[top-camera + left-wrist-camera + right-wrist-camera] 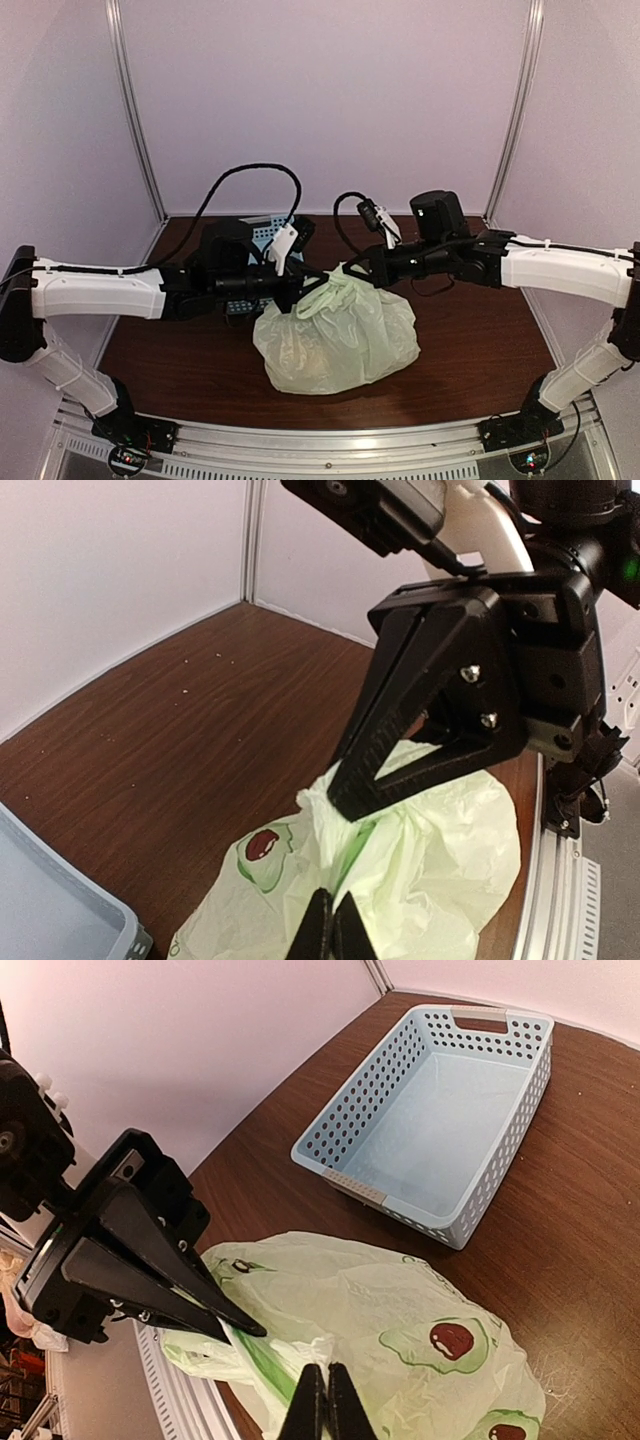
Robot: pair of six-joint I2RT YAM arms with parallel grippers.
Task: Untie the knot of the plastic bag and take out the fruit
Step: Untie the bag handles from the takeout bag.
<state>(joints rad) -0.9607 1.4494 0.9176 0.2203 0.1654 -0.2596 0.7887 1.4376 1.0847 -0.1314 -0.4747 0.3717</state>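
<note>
The pale yellow-green plastic bag [335, 340] lies mid-table, bulging, with dark red round marks [452, 1340]. Its top is gathered into a twisted bunch, the knot [330, 288], between both grippers. My left gripper [308, 287] is shut on a fold of that bunch; its fingers meet on the plastic in the left wrist view [335, 898]. My right gripper [347, 272] is shut on the bunch from the other side, as the right wrist view [325, 1370] shows. The knot also shows in the left wrist view [378, 850] and the right wrist view [300, 1345]. The fruit is hidden inside the bag.
A light blue perforated basket [350, 1130] stands empty behind the bag, partly hidden by my left arm in the top view [262, 232]. The metal rail [330, 440] runs along the near table edge. White walls close in the back and sides.
</note>
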